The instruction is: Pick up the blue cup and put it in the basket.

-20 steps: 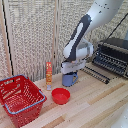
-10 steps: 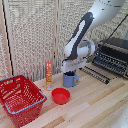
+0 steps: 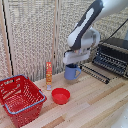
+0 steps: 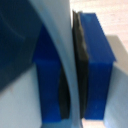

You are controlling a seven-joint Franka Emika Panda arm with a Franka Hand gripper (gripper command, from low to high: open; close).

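The blue drinking vessel, a blue mug, hangs at the back of the wooden table under my gripping mechanism. Its base looks just off the wood. In the wrist view the gripper is shut on the mug's pale wall, which sits between blue pads with a dark finger strip beside it. The receptacle, a red lattice basket with a blue rim, stands at the exterior view's left front, well apart from the mug.
A shallow red bowl sits between the basket and the mug. An orange bottle stands by the back screen. A black toaster oven with a pulled-out rack fills the exterior view's right.
The gripper and the mug have risen a little and drifted slightly toward the exterior view's right. Basket, bowl and bottle stay where they were.
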